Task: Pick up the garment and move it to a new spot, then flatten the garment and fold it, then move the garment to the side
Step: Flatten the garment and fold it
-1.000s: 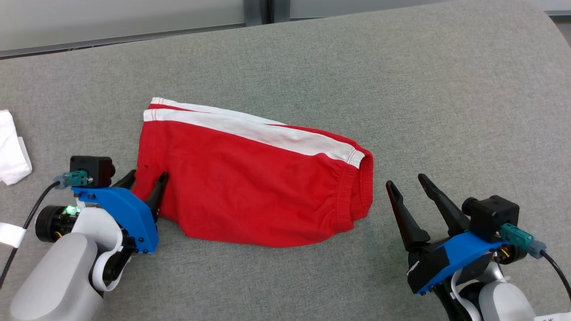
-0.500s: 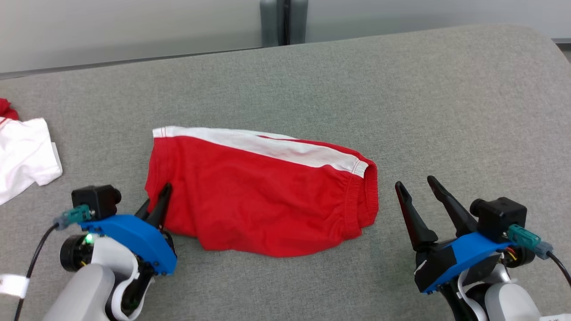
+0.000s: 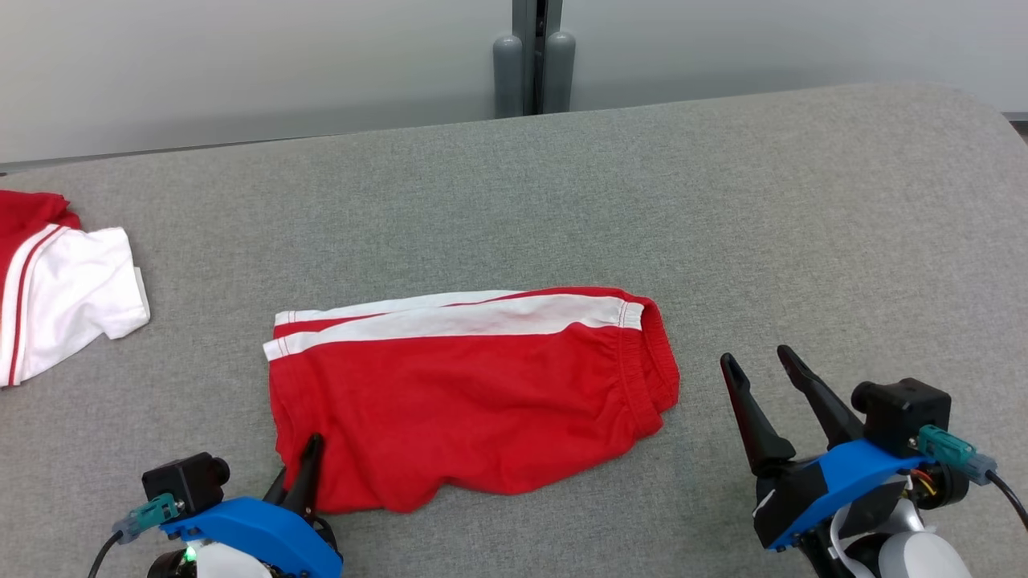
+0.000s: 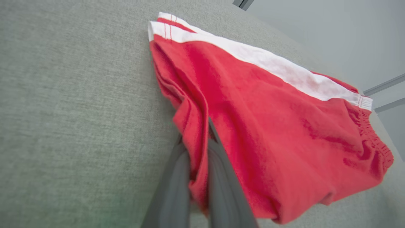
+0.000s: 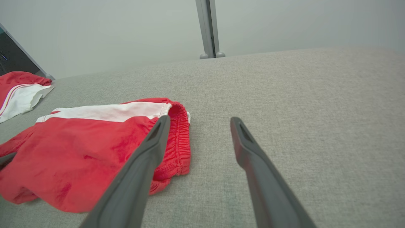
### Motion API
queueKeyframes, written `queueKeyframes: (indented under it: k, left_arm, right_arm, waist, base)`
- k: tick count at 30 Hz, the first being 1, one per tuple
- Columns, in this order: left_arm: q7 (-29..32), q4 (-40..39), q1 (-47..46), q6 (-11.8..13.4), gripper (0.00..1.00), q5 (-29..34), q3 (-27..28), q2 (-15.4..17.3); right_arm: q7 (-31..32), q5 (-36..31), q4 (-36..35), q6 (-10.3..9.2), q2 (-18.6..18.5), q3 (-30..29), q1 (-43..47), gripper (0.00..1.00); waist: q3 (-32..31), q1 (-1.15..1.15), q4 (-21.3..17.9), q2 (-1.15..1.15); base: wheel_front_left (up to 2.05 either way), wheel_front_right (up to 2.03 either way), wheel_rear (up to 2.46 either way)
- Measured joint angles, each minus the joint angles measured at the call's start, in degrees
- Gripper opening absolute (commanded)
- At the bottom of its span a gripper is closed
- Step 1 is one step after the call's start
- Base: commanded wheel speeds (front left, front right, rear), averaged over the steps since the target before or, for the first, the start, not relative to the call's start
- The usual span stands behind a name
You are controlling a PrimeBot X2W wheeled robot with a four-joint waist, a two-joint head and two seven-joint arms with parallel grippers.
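Since a second ago the left gripper (image 3: 299, 470) has gone from straddling the leg hem with its fingers spread to pinched tight on it, and the red shorts (image 3: 466, 401) have swung round. Their white stripe (image 3: 482, 319) used to slope down toward 4 o'clock against the far edge of the surface, and now it runs pretty much level. The head camera has tipped too, so the whole picture slid. That part isn't the cloth moving.

Right now the shorts lie flat on the grey fabric surface (image 3: 723, 201), a bit toward 6 o'clock from the middle of the head view. The long axis goes 9 to 3. The elastic waistband (image 3: 654, 361) points at 3 o'clock and the leg hem (image 3: 277, 385) at 9, with the white stripe along the 12 o'clock edge. The 6 o'clock edge is wavy and bunched up near the grip.

The left gripper has the 7 o'clock corner of the shorts. In the left wrist view a fold of red cloth is squeezed between the two dark fingers and pulls up into a ridge.

The right gripper (image 3: 755, 356) is around 4 o'clock in the head view. Its fingers are spread wide with nothing in them, and it's near the waistband but clear of it. A folded white-and-red garment (image 3: 72, 281) sits out at 9 o'clock, well apart from the shorts.
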Motion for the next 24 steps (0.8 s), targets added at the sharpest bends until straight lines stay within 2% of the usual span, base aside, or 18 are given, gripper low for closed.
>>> queueKeyframes:
  k: [1, 2, 3, 9, 13, 21, 24]
  left_arm:
    - [-0.3, 0.1, 0.0, 0.0, 0.51, 0.0, 0.0, -0.2]
    - [-0.6, 0.3, 0.0, 0.0, 0.88, 0.2, -0.1, -0.2]
    - [-1.1, 0.4, -0.1, 0.1, 1.0, 0.7, -0.3, -0.2]
    - [-6.7, 0.3, -2.9, 2.0, 1.0, 7.3, -1.0, 1.5]
    - [-10.8, -0.9, -4.0, 3.3, 1.0, 10.1, -0.7, 1.4]
    - [-14.4, -5.0, -4.1, 6.2, 1.0, 13.8, 0.5, -1.8]
    - [-14.9, -6.3, -3.5, 6.6, 1.0, 15.2, 0.4, -2.4]
  right_arm:
    - [0.1, 0.0, 0.0, 0.01, 0.0, 0.0, 0.0, 1.0]
    - [0.1, 0.0, 0.0, 0.0, 0.0, 0.1, 0.1, 1.0]
    - [0.3, 0.0, 0.0, 0.01, 0.0, 0.1, 0.2, 1.0]
    - [1.6, -0.5, 0.8, 0.0, 0.0, 0.5, -0.2, 1.0]
    - [4.2, -0.4, 2.2, 0.0, 0.0, 1.6, -2.7, 1.0]
    - [11.5, -0.4, 11.8, 0.01, 0.0, 1.9, -10.7, 1.0]
    - [13.7, -2.9, 16.0, 0.01, 0.0, 0.1, -13.4, 1.0]
  waist:
    - [-0.1, 0.0, 0.0, 0.0]
    - [-0.1, 0.0, 0.0, 0.0]
    - [-0.1, 0.0, 0.1, 0.0]
    - [-0.3, 0.0, 0.7, 0.0]
    - [-0.5, 0.0, 1.8, 0.0]
    - [-0.4, 0.0, 5.0, 0.0]
    - [-0.3, 0.0, 6.6, 0.0]
  base:
    - [0.0, 0.0, 0.0]
    - [0.0, 0.0, 0.0]
    - [0.0, 0.0, 0.0]
    - [0.0, 0.0, 0.0]
    - [0.0, 0.0, 0.0]
    - [0.0, 0.0, 0.0]
    - [0.0, 0.0, 0.0]
